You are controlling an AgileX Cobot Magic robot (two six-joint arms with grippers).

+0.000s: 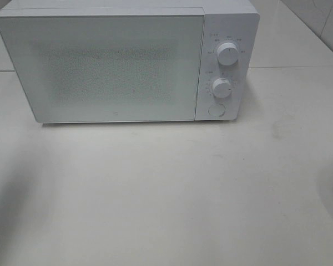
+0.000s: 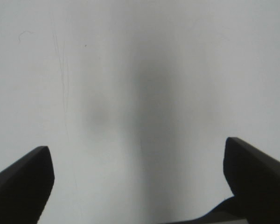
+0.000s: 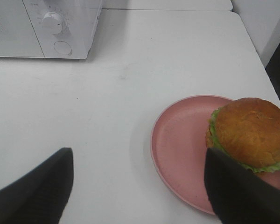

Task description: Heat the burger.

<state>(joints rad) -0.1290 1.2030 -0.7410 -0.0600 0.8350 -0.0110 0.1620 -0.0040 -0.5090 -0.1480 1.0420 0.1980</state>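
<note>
On the white table (image 1: 172,199), toward its back edge, a white microwave (image 1: 127,61) is seen from above with its door (image 1: 100,66) shut. Two round dials (image 1: 227,54) are stacked on the control panel at its right side, with a round button (image 1: 216,110) below them; small markings are printed around the dials, but they are too small to be read, and no brand name can be made out.

The burger (image 3: 249,133) is shown only in the right wrist view, where it sits upright, bun dome up, on a pink plate (image 3: 177,149) on the table, off to the microwave's control side and well apart from it. Being round, it has no long axis to be told.

The right gripper (image 3: 140,186) is held wide open above the table beside the plate, with nothing between its fingers (image 3: 37,191). The left gripper (image 2: 137,168) is likewise spread wide and empty over bare tabletop
</note>
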